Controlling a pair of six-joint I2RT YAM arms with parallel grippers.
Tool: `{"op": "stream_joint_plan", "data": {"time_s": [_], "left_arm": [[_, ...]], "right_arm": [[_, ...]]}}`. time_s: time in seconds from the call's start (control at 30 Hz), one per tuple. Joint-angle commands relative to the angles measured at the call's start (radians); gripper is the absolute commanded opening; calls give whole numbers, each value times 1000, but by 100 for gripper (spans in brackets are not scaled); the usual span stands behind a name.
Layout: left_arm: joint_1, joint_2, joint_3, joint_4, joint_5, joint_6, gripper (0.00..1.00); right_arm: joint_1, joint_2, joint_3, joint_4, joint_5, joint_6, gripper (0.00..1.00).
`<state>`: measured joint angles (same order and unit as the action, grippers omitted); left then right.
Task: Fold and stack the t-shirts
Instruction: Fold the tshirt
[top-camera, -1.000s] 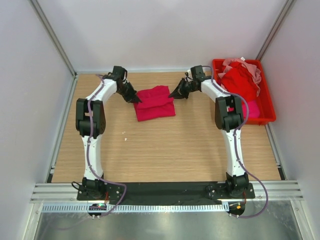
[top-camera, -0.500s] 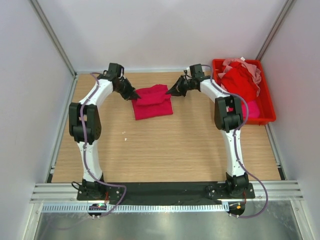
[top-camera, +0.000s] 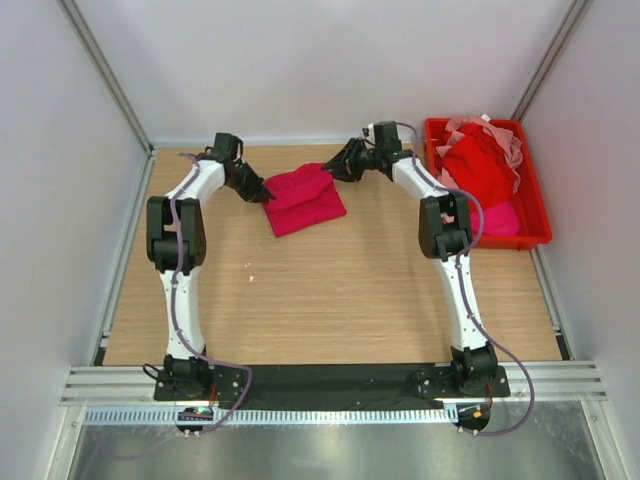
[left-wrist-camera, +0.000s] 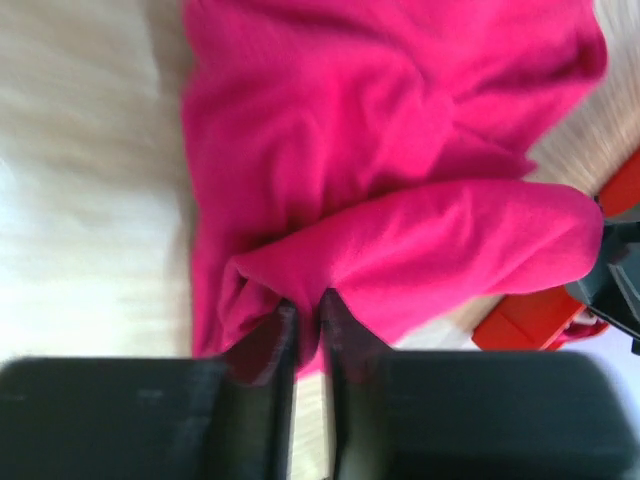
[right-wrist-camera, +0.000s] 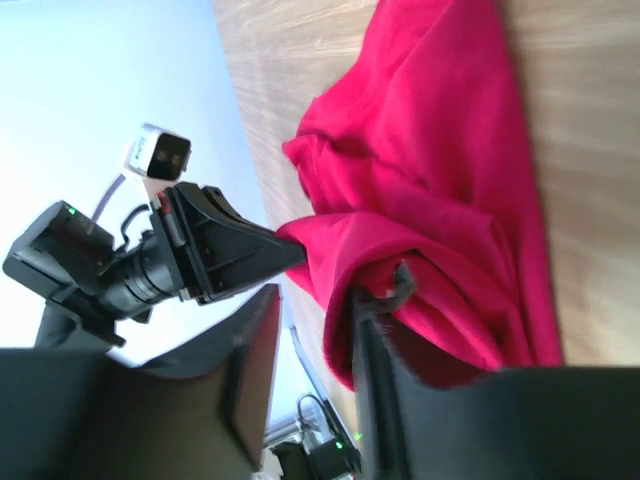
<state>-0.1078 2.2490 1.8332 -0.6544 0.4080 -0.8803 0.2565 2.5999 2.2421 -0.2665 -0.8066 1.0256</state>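
Observation:
A crimson-magenta t-shirt (top-camera: 303, 200), folded into a small rumpled rectangle, lies on the table near the back. My left gripper (top-camera: 263, 190) is at its left edge and is shut on a fold of the cloth (left-wrist-camera: 400, 130), seen in the left wrist view (left-wrist-camera: 305, 305). My right gripper (top-camera: 335, 168) is at the shirt's far right corner. In the right wrist view (right-wrist-camera: 335, 285) its jaws stand apart, with an edge of the shirt (right-wrist-camera: 440, 150) draped against one finger (right-wrist-camera: 385, 360). More shirts, red (top-camera: 480, 165), pale pink (top-camera: 512, 145) and magenta (top-camera: 500, 216), are heaped in the bin.
The red plastic bin (top-camera: 537, 205) stands at the back right against the wall. White walls close in the table on the left, back and right. The wooden table (top-camera: 320, 300) stretches toward the arm bases.
Both grippers have moved toward the back wall and dragged the folded shirt with them. The shirt has turned slightly, and its right corner now sits higher and further back.

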Motion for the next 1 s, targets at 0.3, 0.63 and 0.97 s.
{"op": "stream_joint_plan", "data": {"time_s": [0.3, 0.63, 0.97], "left_arm": [[34, -129, 15, 13, -55, 47, 61], [39, -304, -294, 21, -31, 90, 66], [-21, -256, -408, 111, 20, -29, 67]], "right_arm": [[-56, -83, 119, -261, 69, -199, 70], [-69, -201, -85, -452, 155, -463, 79], [-39, -212, -240, -407, 172, -486, 77]]}}
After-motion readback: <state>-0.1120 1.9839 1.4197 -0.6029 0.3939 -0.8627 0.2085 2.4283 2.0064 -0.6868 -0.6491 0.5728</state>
